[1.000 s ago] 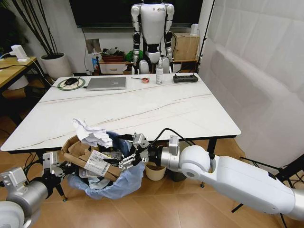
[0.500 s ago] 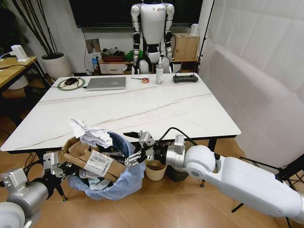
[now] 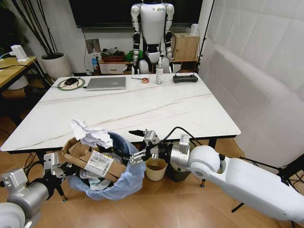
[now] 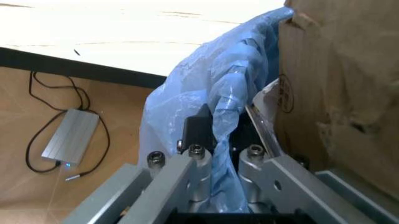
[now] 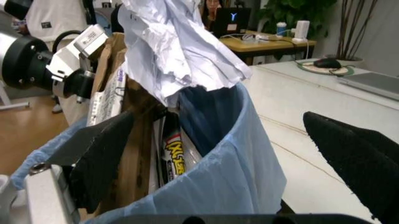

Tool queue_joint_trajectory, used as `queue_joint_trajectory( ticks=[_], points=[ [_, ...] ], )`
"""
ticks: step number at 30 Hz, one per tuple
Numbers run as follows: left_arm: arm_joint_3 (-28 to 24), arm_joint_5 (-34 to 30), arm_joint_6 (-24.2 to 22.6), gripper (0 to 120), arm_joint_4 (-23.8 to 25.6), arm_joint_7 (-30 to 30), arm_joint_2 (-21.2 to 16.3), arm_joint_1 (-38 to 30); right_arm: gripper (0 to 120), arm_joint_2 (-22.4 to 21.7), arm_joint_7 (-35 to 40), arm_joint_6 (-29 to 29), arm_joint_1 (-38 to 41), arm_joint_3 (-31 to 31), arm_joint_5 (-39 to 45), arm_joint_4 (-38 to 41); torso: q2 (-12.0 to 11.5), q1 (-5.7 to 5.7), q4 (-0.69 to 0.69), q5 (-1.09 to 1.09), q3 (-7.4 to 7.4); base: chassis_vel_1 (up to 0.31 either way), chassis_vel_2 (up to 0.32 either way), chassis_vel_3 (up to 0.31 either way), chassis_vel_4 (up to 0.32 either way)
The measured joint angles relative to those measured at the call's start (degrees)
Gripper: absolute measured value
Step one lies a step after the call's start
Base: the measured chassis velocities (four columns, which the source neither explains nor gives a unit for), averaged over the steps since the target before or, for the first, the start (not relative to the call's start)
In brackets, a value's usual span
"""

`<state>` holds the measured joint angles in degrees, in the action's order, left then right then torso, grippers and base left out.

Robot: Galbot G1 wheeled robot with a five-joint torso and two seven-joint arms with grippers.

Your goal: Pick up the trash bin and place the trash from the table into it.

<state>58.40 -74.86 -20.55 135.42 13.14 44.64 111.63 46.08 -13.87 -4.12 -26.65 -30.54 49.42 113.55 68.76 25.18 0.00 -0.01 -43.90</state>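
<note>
The trash bin (image 3: 115,179), lined with a crinkled light-blue bag, hangs below the front edge of the table (image 3: 142,107). My left gripper (image 3: 60,167) is shut on its rim; the left wrist view shows the fingers (image 4: 194,163) clamping the blue bag (image 4: 218,116). The trash stuffed inside includes crumpled white paper (image 3: 90,134) on top and a torn brown cardboard box (image 3: 92,161) with a label. My right gripper (image 3: 138,145) is open and empty just to the right of the bin's rim. In the right wrist view its black pads (image 5: 103,151) stand wide apart before the bag (image 5: 231,177) and paper (image 5: 174,51).
A grey laptop (image 3: 106,83), spray bottle (image 3: 159,74), tape roll (image 3: 145,80) and black controller (image 3: 185,78) sit at the table's far edge. A cream bin (image 3: 156,170) stands under the table. A humanoid robot (image 3: 152,33) stands behind, a wood table (image 3: 14,66) at the left.
My right gripper has drawn back to the right, away from the cardboard in the bin, with its fingers still wide open. The bin and left gripper have held still.
</note>
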Motion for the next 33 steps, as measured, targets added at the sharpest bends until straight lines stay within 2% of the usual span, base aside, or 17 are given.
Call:
queue_joint_trajectory(
  ticks=[6,19,25,27,33],
  points=[
    [-0.05,0.18,0.00,0,-0.01,-0.12,0.06,0.02,100,-0.69,-0.03,0.25,-1.01,1.61,-0.64,0.03,0.00,0.00,0.00,0.01,0.00,0.000,0.000,0.000,0.000],
    [-0.20,0.41,-0.03,0,0.35,-0.33,-0.21,0.29,100,-5.82,-0.15,0.49,-6.95,9.01,-1.06,3.39,0.00,0.00,0.00,0.01,0.00,0.000,0.000,0.000,0.000],
    [-0.35,0.71,-0.04,0,0.49,-0.49,-0.07,0.31,100,-8.59,1.27,0.62,-13.41,17.55,-1.04,5.34,0.00,0.00,0.00,0.01,0.00,0.000,0.000,0.000,0.000],
    [-0.37,0.73,-0.04,0,0.62,-0.50,-0.07,0.31,100,-8.95,1.44,0.83,-14.40,18.63,-1.01,5.50,0.00,0.00,0.00,0.00,0.00,0.000,0.000,0.000,0.000],
    [-0.48,1.25,-0.05,0,0.89,-0.85,0.09,0.42,100,-10.98,2.69,4.34,-20.76,24.32,-0.98,5.86,0.00,0.00,-0.01,0.02,0.00,0.000,0.000,0.000,0.000]
  ],
)
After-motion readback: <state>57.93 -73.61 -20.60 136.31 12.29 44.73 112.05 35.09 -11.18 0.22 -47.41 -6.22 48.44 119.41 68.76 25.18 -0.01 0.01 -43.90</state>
